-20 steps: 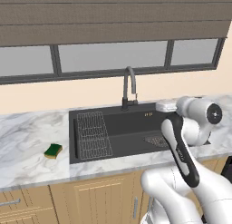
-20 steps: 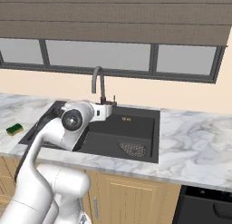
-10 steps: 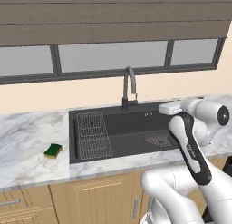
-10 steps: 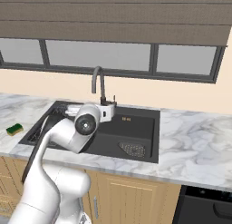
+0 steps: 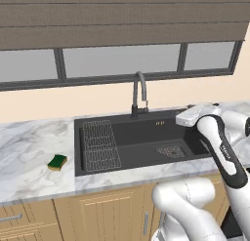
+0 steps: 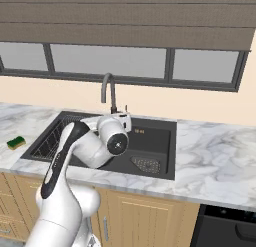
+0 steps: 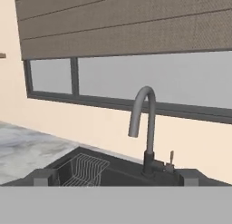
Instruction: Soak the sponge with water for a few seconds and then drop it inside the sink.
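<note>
The green and yellow sponge [image 5: 57, 162] [image 6: 16, 142] lies on the marble counter, left of the sink [image 5: 141, 136] [image 6: 156, 141]. My gripper [image 7: 116, 177] hovers over the right part of the basin, far from the sponge. It points at the dark gooseneck faucet [image 7: 146, 128] [image 5: 140, 94]. Both fingertips [image 7: 44, 177] stand wide apart, open, with nothing between them. In the left base view the white hand [image 5: 189, 116] sits above the sink's right rim. The water is out of view; the spout is dry.
A wire rack [image 5: 100, 145] lies in the left half of the basin and a mesh drain [image 5: 171, 150] [image 6: 146, 164] in the right half. Marble counter [image 6: 215, 161] runs along both sides. A window and a wall stand close behind the faucet.
The arm's elbow and forearm have swung to the right and the hand has shifted slightly right over the sink. The gripper stays open. The sponge has not moved.
</note>
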Motion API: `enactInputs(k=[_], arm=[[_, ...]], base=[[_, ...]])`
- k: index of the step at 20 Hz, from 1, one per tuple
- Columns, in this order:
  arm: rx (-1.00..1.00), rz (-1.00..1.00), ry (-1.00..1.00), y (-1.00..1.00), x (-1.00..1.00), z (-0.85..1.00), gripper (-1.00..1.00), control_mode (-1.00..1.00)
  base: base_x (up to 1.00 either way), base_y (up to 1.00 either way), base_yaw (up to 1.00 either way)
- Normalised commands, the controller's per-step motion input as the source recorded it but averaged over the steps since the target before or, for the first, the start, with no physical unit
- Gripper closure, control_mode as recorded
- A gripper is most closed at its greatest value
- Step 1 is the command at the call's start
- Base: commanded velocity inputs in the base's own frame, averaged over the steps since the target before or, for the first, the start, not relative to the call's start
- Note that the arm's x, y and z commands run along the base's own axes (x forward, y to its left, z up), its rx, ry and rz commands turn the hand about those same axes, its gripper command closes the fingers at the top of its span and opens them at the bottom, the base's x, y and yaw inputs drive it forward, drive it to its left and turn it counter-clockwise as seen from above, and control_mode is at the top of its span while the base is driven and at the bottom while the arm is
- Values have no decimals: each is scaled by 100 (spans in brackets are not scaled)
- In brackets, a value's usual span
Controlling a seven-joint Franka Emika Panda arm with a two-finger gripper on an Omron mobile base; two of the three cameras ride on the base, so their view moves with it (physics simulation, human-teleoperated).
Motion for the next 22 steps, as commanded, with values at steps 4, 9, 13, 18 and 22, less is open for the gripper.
enactInputs(k=[4,9,13,18,22], arm=[[1,19,-6,-3,29,-3,-100,-100],[0,15,0,0,30,0,-100,-100],[0,1,0,0,34,-4,-100,-100],[0,0,0,0,45,-18,-100,-100],[0,0,1,0,46,-28,-100,-100]], base=[[0,0,0],[0,0,0],[0,0,0],[0,0,0],[0,0,0]])
